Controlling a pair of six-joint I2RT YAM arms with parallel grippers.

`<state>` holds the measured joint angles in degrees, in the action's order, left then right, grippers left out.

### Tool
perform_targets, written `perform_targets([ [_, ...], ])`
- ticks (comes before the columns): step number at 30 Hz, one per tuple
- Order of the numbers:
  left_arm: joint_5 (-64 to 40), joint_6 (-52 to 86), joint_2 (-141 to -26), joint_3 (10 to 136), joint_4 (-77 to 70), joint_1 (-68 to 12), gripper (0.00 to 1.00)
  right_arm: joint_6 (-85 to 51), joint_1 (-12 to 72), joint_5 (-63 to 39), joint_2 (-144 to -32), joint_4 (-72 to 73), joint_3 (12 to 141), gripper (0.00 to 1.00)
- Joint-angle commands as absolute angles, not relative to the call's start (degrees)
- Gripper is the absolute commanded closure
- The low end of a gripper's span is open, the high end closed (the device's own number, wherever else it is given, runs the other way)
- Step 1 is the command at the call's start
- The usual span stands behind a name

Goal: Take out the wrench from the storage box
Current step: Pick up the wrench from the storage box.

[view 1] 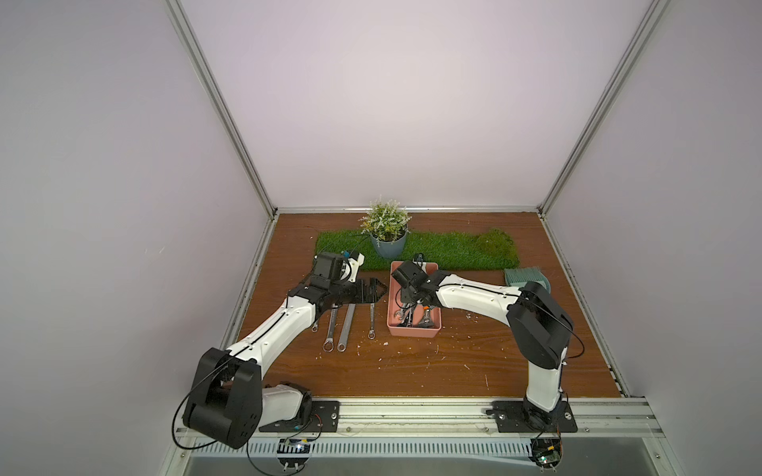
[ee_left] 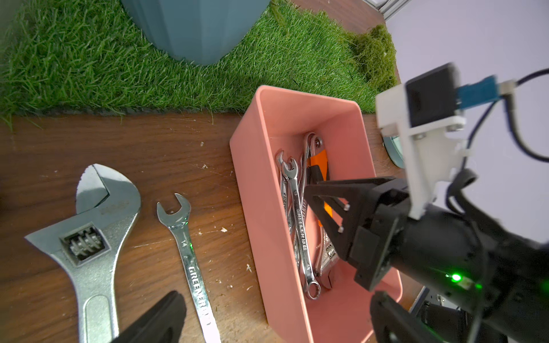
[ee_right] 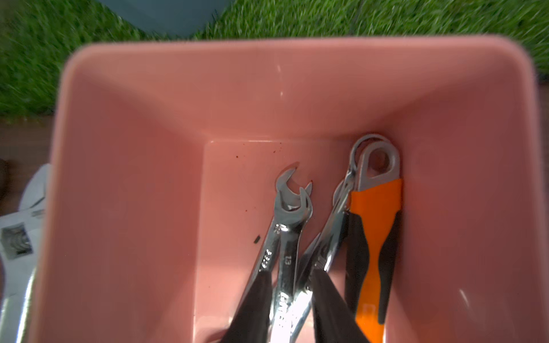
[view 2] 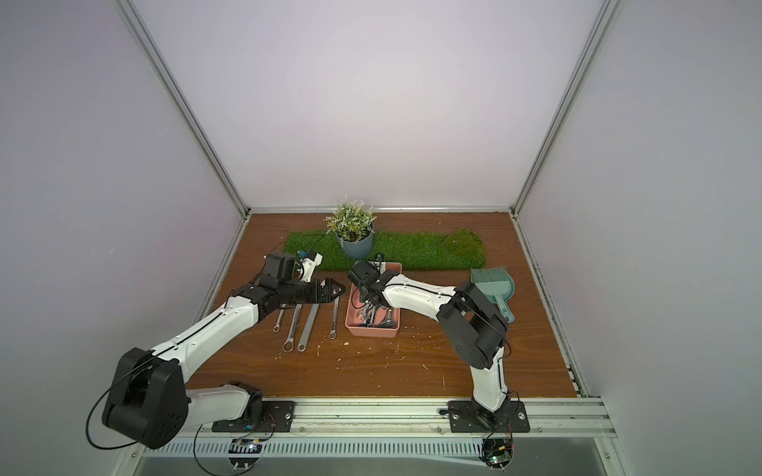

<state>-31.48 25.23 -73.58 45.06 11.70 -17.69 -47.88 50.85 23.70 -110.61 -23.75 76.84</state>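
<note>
Straddling a shiny steel wrench (ee_right: 292, 225) in salmon-pink storage box (ee_right: 133, 178), right gripper (ee_right: 289, 276), pinch unclear, left gripper (view 1: 379, 290) spread wide.

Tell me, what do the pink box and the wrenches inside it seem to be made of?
The pink box looks like smooth moulded plastic: even colour, rounded corners. The wrenches look like polished steel, perhaps chrome-plated: mirror-bright, stamped lettering.
</note>
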Motion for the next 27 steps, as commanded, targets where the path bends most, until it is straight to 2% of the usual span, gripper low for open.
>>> perform_targets([
  [1,-30.76,24.56,-74.04,45.94,12.74,-18.28,0.00,-49.34,50.46,22.49,-111.64,-23.55,77.60,0.70],
  [19,-30.41,23.97,-74.50,45.38,12.94,-18.28,0.00,-49.96,49.23,17.69,-115.17,-18.05,76.22,0.74],
  [27,-30.09,23.66,-74.36,45.69,13.44,-18.28,0.00,-49.54,49.22,19.46,-113.09,-19.48,76.68,0.88],
])
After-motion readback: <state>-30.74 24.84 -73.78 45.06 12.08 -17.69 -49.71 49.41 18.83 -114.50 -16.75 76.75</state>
